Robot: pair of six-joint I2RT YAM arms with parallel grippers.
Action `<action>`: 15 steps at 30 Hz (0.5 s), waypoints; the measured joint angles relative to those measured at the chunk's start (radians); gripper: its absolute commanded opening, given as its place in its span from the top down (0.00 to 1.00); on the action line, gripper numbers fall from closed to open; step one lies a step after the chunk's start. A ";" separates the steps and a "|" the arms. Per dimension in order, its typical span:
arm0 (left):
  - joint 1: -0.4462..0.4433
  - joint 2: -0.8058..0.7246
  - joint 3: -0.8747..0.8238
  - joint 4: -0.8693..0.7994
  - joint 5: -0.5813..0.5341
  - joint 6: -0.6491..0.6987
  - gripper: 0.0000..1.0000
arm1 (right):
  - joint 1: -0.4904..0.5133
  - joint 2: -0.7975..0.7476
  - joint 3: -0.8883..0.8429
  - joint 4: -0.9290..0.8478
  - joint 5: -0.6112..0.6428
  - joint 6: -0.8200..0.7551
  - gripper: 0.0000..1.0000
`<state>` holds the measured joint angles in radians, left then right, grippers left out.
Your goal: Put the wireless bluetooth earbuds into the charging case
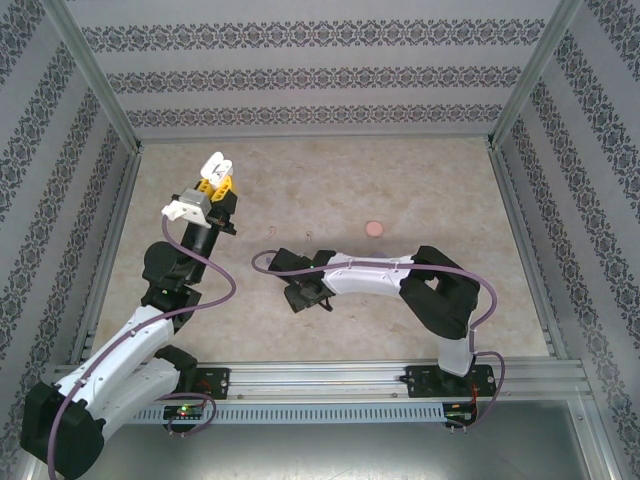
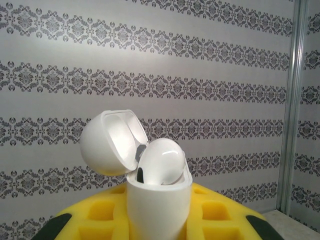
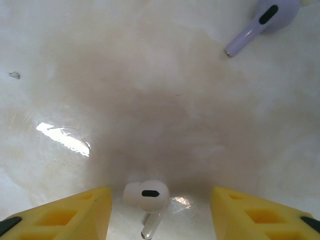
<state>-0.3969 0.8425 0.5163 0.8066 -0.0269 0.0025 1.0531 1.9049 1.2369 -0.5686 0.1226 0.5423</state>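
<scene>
The white earbud (image 3: 146,196) is a small, glossy, hard-shelled part. Judge it very light, rigid and slippery, liable to skid on the smooth surface (image 3: 150,90) or to flip out of a careless pinch. Take hold across the bulbous head, where the pads have most to bear on. The thin stem offers little purchase and would likely let the part swivel. The white earbud lies on its side on the surface, head away from the right wrist camera and stem pointing back toward it. The right pincer (image 3: 161,200) is open and empty, with one yellow finger on each side of the white earbud. Neither finger touches it, and it sits off-centre in the gap, so centring before closing would avoid shoving it sideways. A purple earbud (image 3: 260,22) lies well apart on the surface, beyond the right pincer. The left pincer (image 1: 214,185) is closed on the lower body of the case (image 2: 160,210), holding it upright and apparently raised off the surface. The lid (image 2: 112,142) is hinged open, and a seated earbud (image 2: 161,161) occupies one socket. In the top view the case is well apart from the right pincer.
</scene>
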 measured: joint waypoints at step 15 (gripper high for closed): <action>0.002 -0.011 -0.013 -0.014 0.000 -0.011 1.00 | 0.005 0.039 0.026 -0.004 -0.002 0.001 0.57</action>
<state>-0.3946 0.8310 0.5030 0.7925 -0.0265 -0.0082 1.0584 1.9442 1.2633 -0.5728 0.1207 0.5430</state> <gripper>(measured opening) 0.203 0.448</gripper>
